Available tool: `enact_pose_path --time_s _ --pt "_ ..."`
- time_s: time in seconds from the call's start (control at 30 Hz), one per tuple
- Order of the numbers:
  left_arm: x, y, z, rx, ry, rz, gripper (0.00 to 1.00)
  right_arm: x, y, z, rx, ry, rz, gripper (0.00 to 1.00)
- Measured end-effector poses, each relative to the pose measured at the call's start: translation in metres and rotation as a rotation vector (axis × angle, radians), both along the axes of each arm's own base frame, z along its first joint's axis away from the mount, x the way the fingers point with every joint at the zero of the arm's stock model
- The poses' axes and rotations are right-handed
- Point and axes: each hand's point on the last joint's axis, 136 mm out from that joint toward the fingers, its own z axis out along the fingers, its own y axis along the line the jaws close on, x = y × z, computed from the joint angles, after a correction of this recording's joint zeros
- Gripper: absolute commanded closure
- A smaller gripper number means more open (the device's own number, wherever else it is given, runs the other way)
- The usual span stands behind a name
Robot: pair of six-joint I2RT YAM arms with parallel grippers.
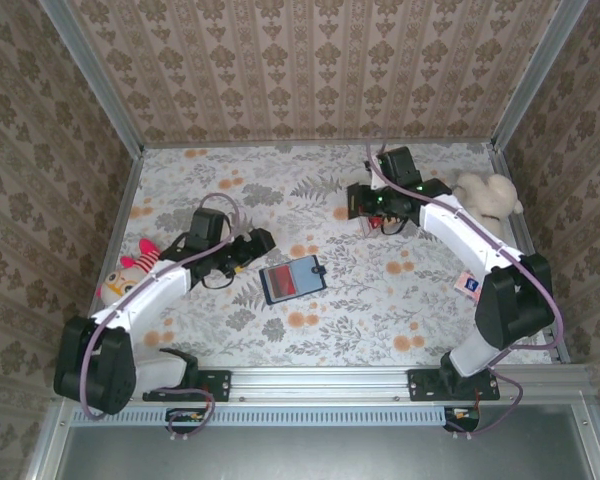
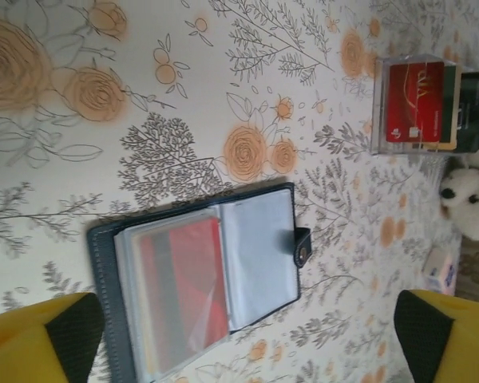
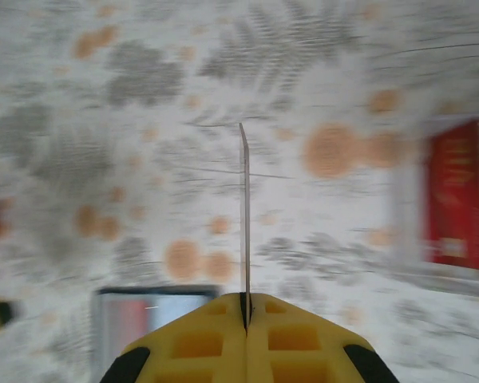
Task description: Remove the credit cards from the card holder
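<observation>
- The card holder [image 1: 293, 278] lies open just right of the spread left gripper [image 1: 261, 241], the nearer one.
- The right gripper [image 3: 243, 302] clamps a credit card [image 3: 243, 207], farther off.

Top external is looking steeply down from above and behind the arm bases, covering the whole table [image 1: 210, 180]. Left wrist is looking down from close range, card holder [image 2: 195, 291] at bottom centre. Right wrist, blurred, is facing the tabletop. Both wrist views are sharing the card holder and the clear card stand [image 2: 415, 104].
</observation>
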Motion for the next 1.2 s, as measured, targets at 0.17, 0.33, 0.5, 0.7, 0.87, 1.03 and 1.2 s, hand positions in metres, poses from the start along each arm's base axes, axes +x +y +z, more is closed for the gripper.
enact_pose_path --time_s 0.17,0.33,0.5,0.7,0.87,1.03,1.2 --pt "-0.003 0.010 0.001 0.051 -0.021 0.006 0.00 0.007 -0.068 -0.020 -0.197 0.039 -0.108 1.00" --pt "-0.004 0.015 -0.002 0.077 -0.017 0.011 0.00 0.020 -0.095 -0.028 -0.282 0.051 -0.096 1.00" --pt "-0.005 0.015 -0.002 0.078 -0.017 0.008 0.00 0.032 -0.095 -0.031 -0.332 0.051 -0.025 1.00" --pt "-0.005 0.014 -0.003 0.077 -0.017 0.007 0.00 0.039 -0.102 -0.039 -0.377 0.067 0.005 1.00" --pt "-0.005 0.014 -0.002 0.076 -0.017 0.006 0.00 0.041 -0.110 -0.051 -0.407 0.106 0.018 1.00" --pt "-0.006 0.013 -0.002 0.070 -0.014 0.000 0.00 0.043 -0.110 -0.061 -0.418 0.135 0.037 0.94" --pt "-0.007 0.011 -0.001 0.060 -0.011 -0.007 0.00 0.039 -0.110 -0.072 -0.428 0.171 0.060 0.95"
